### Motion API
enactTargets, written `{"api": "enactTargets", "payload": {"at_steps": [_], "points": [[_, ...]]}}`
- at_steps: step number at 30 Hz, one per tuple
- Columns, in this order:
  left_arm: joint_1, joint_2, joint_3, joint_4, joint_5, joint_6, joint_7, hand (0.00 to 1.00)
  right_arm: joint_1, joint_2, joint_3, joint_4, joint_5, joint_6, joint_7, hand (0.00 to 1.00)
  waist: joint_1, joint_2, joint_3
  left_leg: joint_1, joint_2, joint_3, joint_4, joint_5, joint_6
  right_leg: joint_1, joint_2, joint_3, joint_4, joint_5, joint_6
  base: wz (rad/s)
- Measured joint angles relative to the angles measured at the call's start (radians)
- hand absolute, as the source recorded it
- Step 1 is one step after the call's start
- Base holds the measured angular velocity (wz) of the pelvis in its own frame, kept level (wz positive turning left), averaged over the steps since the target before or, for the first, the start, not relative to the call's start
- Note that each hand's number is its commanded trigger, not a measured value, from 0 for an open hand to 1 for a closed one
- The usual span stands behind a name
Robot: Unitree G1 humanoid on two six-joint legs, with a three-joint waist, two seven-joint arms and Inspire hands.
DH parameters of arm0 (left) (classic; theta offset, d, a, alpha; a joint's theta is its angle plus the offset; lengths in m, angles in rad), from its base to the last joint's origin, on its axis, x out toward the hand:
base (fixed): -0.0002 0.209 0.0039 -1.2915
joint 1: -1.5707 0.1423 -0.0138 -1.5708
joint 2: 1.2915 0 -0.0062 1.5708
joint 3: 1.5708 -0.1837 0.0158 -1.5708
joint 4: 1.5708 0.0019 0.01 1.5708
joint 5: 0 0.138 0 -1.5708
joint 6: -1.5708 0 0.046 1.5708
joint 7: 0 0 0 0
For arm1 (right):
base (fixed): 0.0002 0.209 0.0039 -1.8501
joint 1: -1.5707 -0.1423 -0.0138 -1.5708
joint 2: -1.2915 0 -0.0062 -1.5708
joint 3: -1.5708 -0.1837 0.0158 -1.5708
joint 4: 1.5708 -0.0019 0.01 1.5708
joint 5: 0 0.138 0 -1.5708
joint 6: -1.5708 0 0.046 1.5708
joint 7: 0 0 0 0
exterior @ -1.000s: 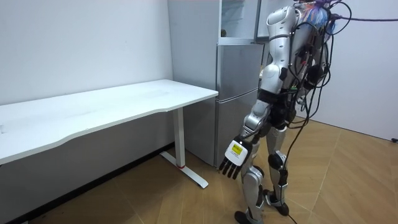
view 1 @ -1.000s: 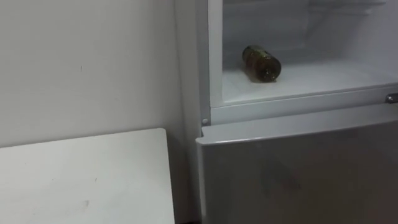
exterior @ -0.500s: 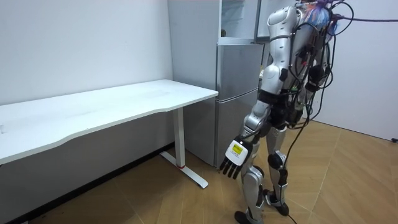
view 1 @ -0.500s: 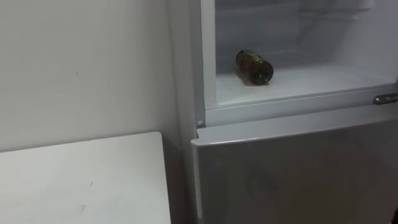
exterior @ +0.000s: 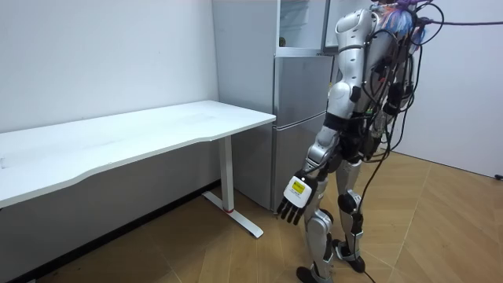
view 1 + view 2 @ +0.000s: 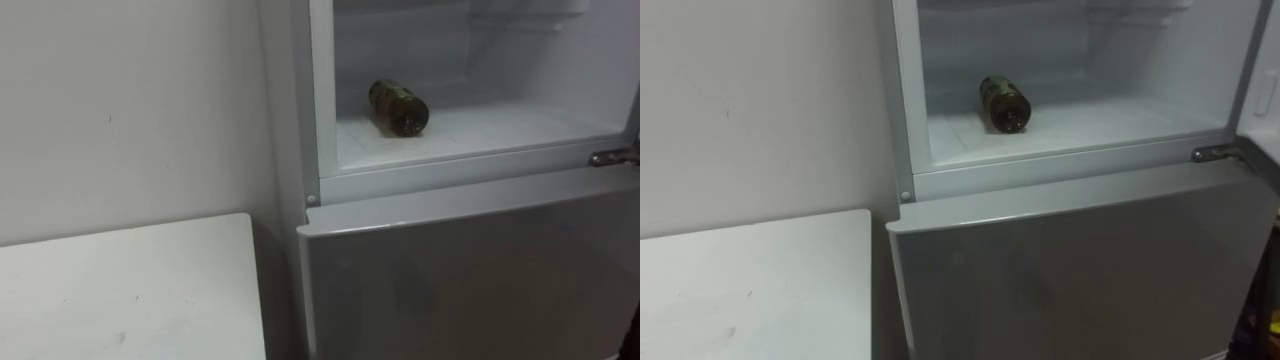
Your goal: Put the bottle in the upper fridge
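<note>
upper fridge (image 6: 450, 50) open-fronted; bottle (image 6: 397, 106) lies left; shelf (image 6: 510, 125) free right; table (image 6: 130, 290) beside.

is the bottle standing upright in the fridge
No, the bottle lies on its side on the floor of the open upper compartment.

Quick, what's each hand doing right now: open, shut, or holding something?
Left hand: open, hanging empty at the robot's side.
Right hand: cannot be told.
</note>
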Motion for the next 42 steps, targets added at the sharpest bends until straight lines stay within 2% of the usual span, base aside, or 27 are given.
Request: {"api": "enactTargets", "payload": {"at_steps": [3, 7, 10, 14, 19, 21, 27, 30, 32, 35, 40, 42], "points": [[0.004, 0.000, 0.027, -0.001, 0.000, 0.001, 0.001, 0.00, -0.009, -0.004, -0.055, 0.022, 0.046, 0.003, 0.003, 0.00, -0.015, -0.005, -0.0005, 0.000, 0.000, 0.001, -0.001, 0.000, 0.000, 0.000, 0.000, 0.000, -0.003, -0.001, 0.000, 0.00], [0.017, 0.000, 0.060, -0.037, -0.001, -0.002, 0.002, 0.00, 0.000, -0.009, -0.110, 0.013, 0.105, 0.003, -0.003, 0.00, -0.015, -0.010, 0.0005, 0.000, 0.000, 0.002, -0.003, 0.000, 0.000, -0.002, 0.000, 0.000, -0.003, -0.001, 0.000, 0.00], [0.016, 0.001, 0.097, -0.038, 0.000, -0.005, 0.002, 0.00, -0.002, -0.025, -0.159, -0.014, 0.137, 0.003, -0.018, 0.00, -0.019, -0.014, -0.0002, 0.000, -0.001, 0.002, -0.006, 0.000, 0.000, -0.003, 0.000, 0.001, -0.001, -0.001, 0.000, 0.00], [0.026, 0.012, 0.108, -0.038, 0.000, -0.017, 0.003, 0.00, -0.017, -0.069, -0.206, -0.094, 0.148, 0.000, -0.050, 0.00, -0.023, -0.019, -0.0009, -0.004, -0.001, 0.008, -0.007, 0.000, 0.000, -0.015, 0.000, 0.009, 0.005, -0.002, 0.001, -0.04], [0.063, 0.016, 0.161, -0.080, 0.000, -0.036, 0.003, 0.00, -0.019, -0.123, -0.273, -0.258, 0.145, -0.015, -0.112, 0.00, -0.034, -0.041, -0.0010, -0.013, -0.001, 0.009, -0.011, 0.000, 0.000, -0.024, 0.000, 0.008, 0.004, -0.002, 0.001, 0.00], [0.069, 0.025, 0.183, -0.074, 0.000, -0.048, 0.003, 0.00, -0.019, -0.155, -0.300, -0.319, 0.157, -0.033, -0.140, 0.00, -0.035, -0.059, 0.0009, -0.006, -0.001, 0.012, -0.015, 0.001, -0.001, -0.019, 0.001, 0.008, 0.002, -0.001, 0.001, -0.02], [0.066, 0.031, 0.195, -0.075, 0.025, -0.058, 0.001, 0.00, -0.037, -0.177, -0.385, -0.460, 0.188, -0.068, -0.215, 0.00, -0.038, -0.089, 0.0048, -0.013, 0.000, 0.014, -0.012, 0.000, -0.001, -0.022, 0.001, 0.008, -0.002, -0.002, 0.001, -0.01], [0.067, 0.035, 0.194, -0.092, 0.023, -0.060, -0.002, 0.00, -0.039, -0.182, -0.418, -0.555, 0.184, -0.079, -0.252, 0.00, -0.044, -0.088, 0.0055, -0.026, 0.000, 0.014, -0.009, -0.001, -0.002, -0.036, 0.000, 0.009, 0.000, -0.002, 0.001, 0.00], [0.067, 0.037, 0.201, -0.092, 0.023, -0.060, -0.002, 0.00, -0.039, -0.182, -0.435, -0.630, 0.172, -0.079, -0.277, 0.00, -0.047, -0.084, 0.0019, -0.026, 0.000, 0.014, -0.009, -0.001, -0.002, -0.036, 0.000, 0.009, 0.001, -0.002, 0.001, 0.00], [0.067, 0.040, 0.211, -0.100, 0.023, -0.060, -0.004, 0.00, -0.040, -0.186, -0.460, -0.748, 0.143, -0.087, -0.319, 0.00, -0.054, -0.076, 0.0013, -0.026, 0.000, 0.014, -0.010, -0.001, -0.002, -0.035, 0.001, 0.009, 0.003, -0.002, 0.001, 0.00], [0.070, 0.041, 0.211, -0.101, 0.026, -0.060, -0.011, 0.00, -0.058, -0.219, -0.462, -0.874, 0.093, -0.088, -0.380, 0.00, -0.064, -0.072, 0.0013, -0.025, 0.000, 0.017, -0.008, -0.001, -0.002, -0.039, 0.001, 0.013, 0.005, -0.002, 0.000, -0.02], [0.070, 0.041, 0.212, -0.101, 0.043, -0.060, -0.026, 0.00, -0.077, -0.245, -0.462, -0.926, 0.089, -0.088, -0.394, 0.00, -0.061, -0.072, 0.0014, -0.023, 0.000, 0.025, -0.010, -0.001, -0.002, -0.042, 0.002, 0.022, 0.007, -0.003, 0.000, -0.12]]}}
